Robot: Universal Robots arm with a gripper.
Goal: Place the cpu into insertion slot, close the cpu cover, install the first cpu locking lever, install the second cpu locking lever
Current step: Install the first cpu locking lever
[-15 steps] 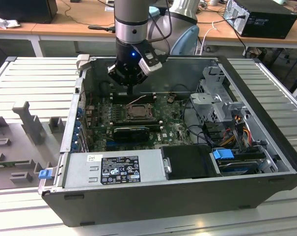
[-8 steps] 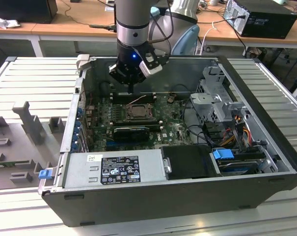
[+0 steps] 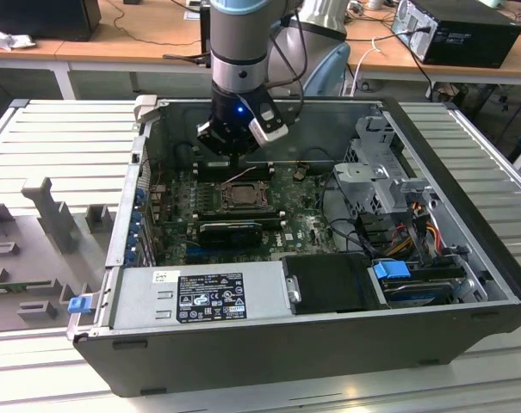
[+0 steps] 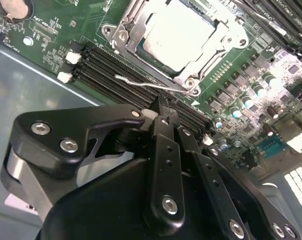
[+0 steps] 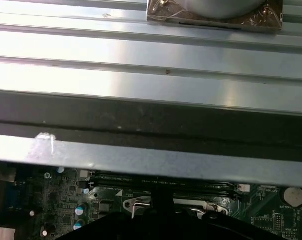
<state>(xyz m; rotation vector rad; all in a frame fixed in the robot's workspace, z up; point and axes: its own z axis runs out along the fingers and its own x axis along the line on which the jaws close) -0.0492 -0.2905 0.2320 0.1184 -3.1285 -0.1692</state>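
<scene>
The cpu (image 4: 178,35) lies flat in the insertion slot (image 3: 240,194) in the middle of the green motherboard (image 4: 56,35), pale silver face up. The cpu cover (image 4: 132,31), a grey metal frame, lies down around it. A thin wire locking lever (image 4: 141,83) runs along the socket's edge beside the memory slots, its hooked end free. My gripper (image 4: 163,106) is shut with nothing between its fingers, and the tip sits just over that lever. In the exterior view the gripper (image 3: 234,159) hangs over the socket's far edge. The first wrist view has the gripper (image 5: 159,196) above a metal lever bracket (image 5: 136,204).
Long black memory slots (image 4: 111,65) lie right beside the lever. A black card (image 3: 230,231) sits just in front of the socket. The case wall (image 5: 151,120) rises close behind the gripper. A power supply (image 3: 200,297), drive cage (image 3: 381,176) and cables (image 3: 415,228) crowd the case.
</scene>
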